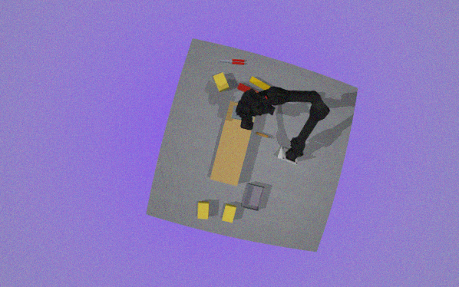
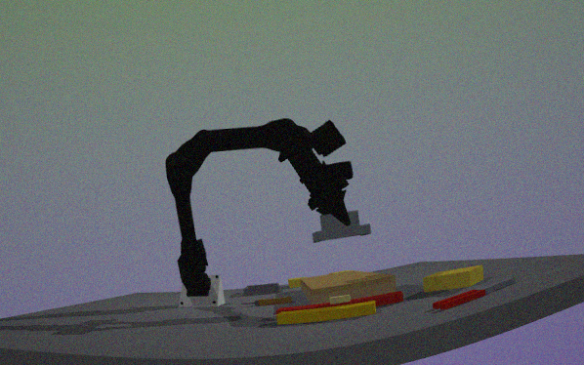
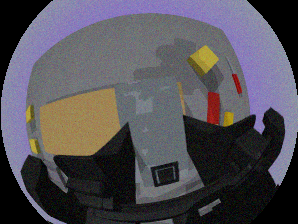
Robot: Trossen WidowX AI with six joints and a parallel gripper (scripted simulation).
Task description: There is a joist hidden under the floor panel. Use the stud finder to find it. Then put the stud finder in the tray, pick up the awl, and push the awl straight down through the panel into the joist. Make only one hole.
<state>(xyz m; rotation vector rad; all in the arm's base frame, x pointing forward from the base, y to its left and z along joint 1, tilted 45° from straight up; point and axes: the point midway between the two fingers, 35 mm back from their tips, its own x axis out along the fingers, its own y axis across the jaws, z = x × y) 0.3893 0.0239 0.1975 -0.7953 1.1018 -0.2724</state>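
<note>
My gripper [image 2: 343, 219] [image 3: 153, 120] is shut on the grey stud finder [image 2: 328, 235] [image 3: 155, 112], which has a small dark display facing the wrist camera. It hangs well above the tan floor panel [image 1: 226, 153] [image 2: 349, 289] [image 3: 80, 119], over the end near the red bar. Only an edge of the finder shows in the top view, where the arm covers the rest. The awl [image 1: 262, 134] [image 2: 273, 302], with an orange-brown handle, lies beside the panel on the arm-base side. The open grey tray [image 1: 255, 196] [image 2: 262, 289] stands off the panel's other end and looks empty. No joist shows.
A red bar [image 1: 244, 87] [image 2: 390, 297] [image 3: 213, 107] and a yellow bar [image 1: 259, 83] [image 2: 326, 313] lie near the panel's end. A yellow block [image 1: 220, 81] [image 3: 203, 60] and a red-handled tool [image 1: 238, 60] [image 3: 236, 83] lie beyond. Two yellow blocks [image 1: 203, 210] [image 1: 229, 213] stand near the tray.
</note>
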